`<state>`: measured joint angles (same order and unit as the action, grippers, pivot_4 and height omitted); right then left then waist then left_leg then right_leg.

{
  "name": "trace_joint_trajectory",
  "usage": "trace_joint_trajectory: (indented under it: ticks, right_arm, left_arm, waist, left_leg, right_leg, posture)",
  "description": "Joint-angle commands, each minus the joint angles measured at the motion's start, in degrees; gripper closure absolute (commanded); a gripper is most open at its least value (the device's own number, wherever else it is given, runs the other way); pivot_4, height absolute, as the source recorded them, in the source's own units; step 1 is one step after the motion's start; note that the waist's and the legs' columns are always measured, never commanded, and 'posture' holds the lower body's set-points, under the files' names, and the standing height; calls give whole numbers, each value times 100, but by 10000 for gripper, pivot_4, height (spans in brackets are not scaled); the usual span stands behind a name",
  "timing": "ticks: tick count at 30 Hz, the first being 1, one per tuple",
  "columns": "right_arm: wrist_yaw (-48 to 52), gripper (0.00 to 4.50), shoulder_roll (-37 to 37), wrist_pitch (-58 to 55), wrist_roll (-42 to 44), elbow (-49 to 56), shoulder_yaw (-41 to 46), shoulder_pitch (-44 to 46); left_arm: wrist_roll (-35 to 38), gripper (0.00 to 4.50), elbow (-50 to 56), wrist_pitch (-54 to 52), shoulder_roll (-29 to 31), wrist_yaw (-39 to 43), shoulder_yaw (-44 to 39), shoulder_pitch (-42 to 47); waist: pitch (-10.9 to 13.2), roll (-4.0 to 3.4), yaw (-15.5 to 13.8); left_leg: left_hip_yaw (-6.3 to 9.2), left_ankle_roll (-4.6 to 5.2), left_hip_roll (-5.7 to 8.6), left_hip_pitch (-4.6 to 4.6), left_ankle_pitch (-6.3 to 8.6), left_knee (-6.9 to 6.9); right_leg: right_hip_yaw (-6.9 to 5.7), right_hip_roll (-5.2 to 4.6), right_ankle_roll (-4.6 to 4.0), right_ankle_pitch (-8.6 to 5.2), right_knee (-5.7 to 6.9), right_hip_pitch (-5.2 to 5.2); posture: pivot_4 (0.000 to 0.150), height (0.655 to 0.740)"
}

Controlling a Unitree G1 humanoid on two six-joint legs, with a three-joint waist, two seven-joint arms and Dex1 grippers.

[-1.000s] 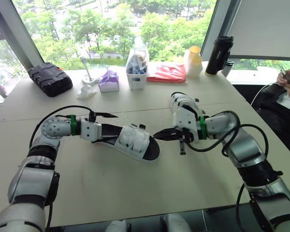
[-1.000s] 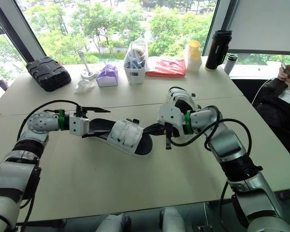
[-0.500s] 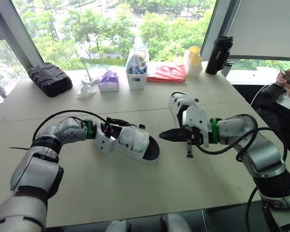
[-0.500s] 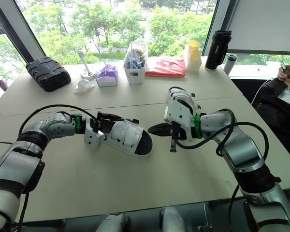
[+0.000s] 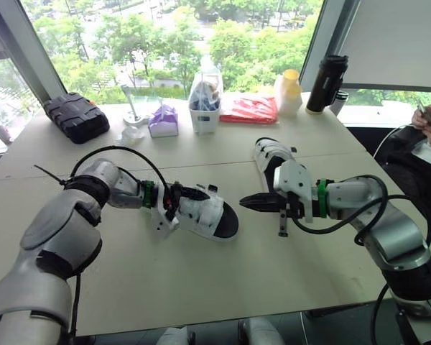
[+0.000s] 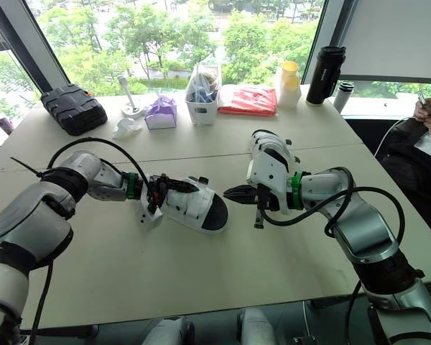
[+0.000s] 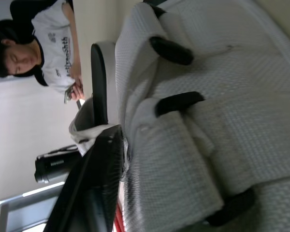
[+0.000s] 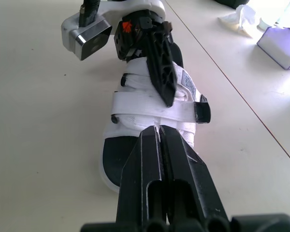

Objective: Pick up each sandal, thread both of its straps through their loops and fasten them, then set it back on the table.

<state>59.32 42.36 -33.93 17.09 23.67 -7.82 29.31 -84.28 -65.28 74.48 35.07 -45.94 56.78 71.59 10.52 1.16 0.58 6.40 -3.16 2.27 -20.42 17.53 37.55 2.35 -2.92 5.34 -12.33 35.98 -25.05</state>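
Beige table (image 5: 201, 287), left claw (image 5: 189, 195) closing on white sandal (image 5: 210, 215), right claw (image 5: 250, 203) pinched closed near its toe

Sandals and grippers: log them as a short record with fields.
near sandal: white straps, black footbed, lying on the table, toe toward the right gripper
far sandal: on the table behind the right gripper, no gripper on it
left gripper: over the near sandal's straps, reaching in from the heel side
right gripper: shut, empty, tip aimed at the near sandal's toe, a gap between
strap state: both lie across the sandal; whether fastened cannot be told
far edge of table: black case, purple tissue box, black flask
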Motion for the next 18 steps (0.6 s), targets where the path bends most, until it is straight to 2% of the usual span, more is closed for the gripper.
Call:
trace_joint_trajectory:
  ticks: [1,2,3,6,7,10,12,14,15,18]
  right_arm:
    - [-56,45000,47,128,16,202,37,35]
    - [-63,45000,37,138,21,194,28,40]
    - [-69,45000,27,157,15,181,8,50]
    - [-81,45000,17,196,5,155,-30,64]
    - [-82,45000,6,221,-10,142,-59,66]
    - [-77,45000,-34,305,-36,92,-147,73]
    - [-75,45000,-64,363,-45,35,-200,101]
    - [-56,45000,-109,443,-59,-46,-271,155]
    - [-46,45000,-132,474,-70,-81,-301,181]
    - [-5,45000,-219,603,-102,-220,-410,284]
  left_arm:
    - [-456,38906,-125,-169,-88,-932,621,236]
    - [-475,43465,-211,-241,-124,-1067,707,264]
    - [-377,44657,-352,-322,-155,-1076,686,272]
    - [-92,44657,-653,-439,-205,-1026,590,283]
    - [266,44657,-864,-588,-209,-639,313,250]
    - [1878,44657,-1462,-1189,-198,1103,-990,34]
    - [3149,44657,-1631,-1683,-241,2630,-2073,-178]
    - [4406,44657,-1661,-2684,-366,4203,-3201,-364]
    - [4873,44657,-1609,-3102,-421,4791,-3620,-439]
    - [5929,44657,-1400,-4507,-592,5846,-4599,-579]
  waist:
    - [2,5,-2]
    - [2,5,0]
    - [2,5,3]
    - [4,7,-1]
    - [4,8,-1]
    - [6,10,27]
    - [10,14,55]
    - [12,15,48]
    - [12,14,44]
    - [11,14,54]
  left_leg:
    - [0,0,0,-1,0,0]
    - [-1,1,1,0,0,0]
    - [-2,1,2,0,1,0]
    - [-2,1,2,0,1,1]
    - [-2,1,2,0,1,2]
    - [-3,1,3,-1,1,12]
    - [-6,2,-1,-4,1,14]
    - [-6,4,-3,-7,2,14]
    - [-4,4,-3,-9,2,15]
    - [-6,25,-2,-12,14,29]
  right_leg:
    - [0,0,0,0,0,0]
    - [0,-1,1,0,-1,1]
    - [0,-2,1,-1,0,1]
    - [-1,-2,2,-1,1,0]
    - [-1,-2,2,-1,1,0]
    - [-2,-1,1,-1,4,1]
    - [-1,5,0,0,7,-4]
    - [-2,6,-1,0,10,-9]
    - [-2,6,-1,0,12,-11]
    - [-1,5,-2,1,12,-8]
  posture:
    - [1500,7400]
    - [1500,7400]
    - [1500,7400]
    - [1500,7400]
    - [1500,7400]
    - [1500,7400]
    - [1500,7400]
    - [1500,7400]
    - [1500,7400]
    - [1500,7400]
